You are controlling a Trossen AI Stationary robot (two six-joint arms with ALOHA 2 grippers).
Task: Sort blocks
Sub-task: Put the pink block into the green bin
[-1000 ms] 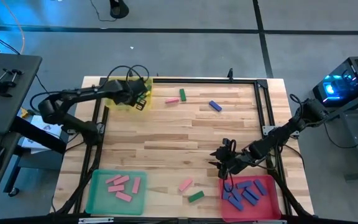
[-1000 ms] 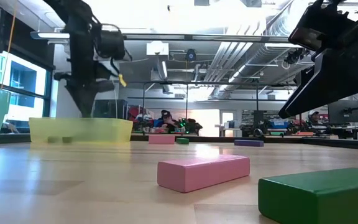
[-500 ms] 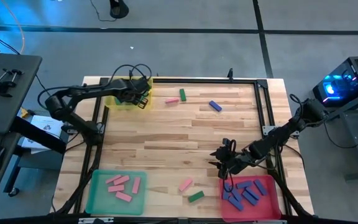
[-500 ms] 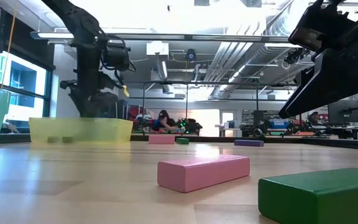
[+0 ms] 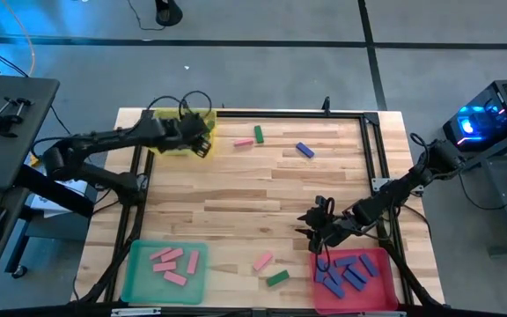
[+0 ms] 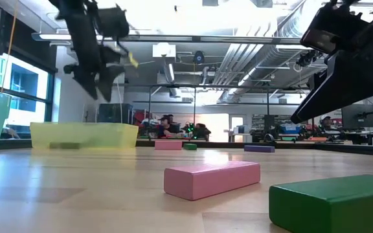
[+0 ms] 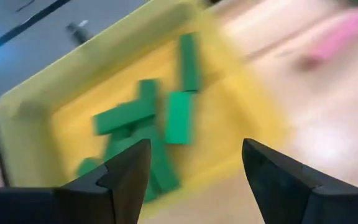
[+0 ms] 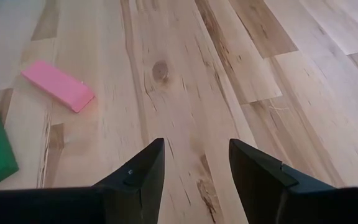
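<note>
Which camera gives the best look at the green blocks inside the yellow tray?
The left wrist view: it looks into the yellow tray, with the green blocks plain. The high view's arm covers them; the low view shows only the tray's wall; the right wrist view misses it.

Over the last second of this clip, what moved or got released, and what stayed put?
The left gripper, which was low over the yellow tray, has risen above it and its jaws now stand open and empty; green blocks lie in the tray beneath it. The right gripper has not moved, open beside the red tray. The loose pink block, green block and the far blocks are unchanged.
</note>
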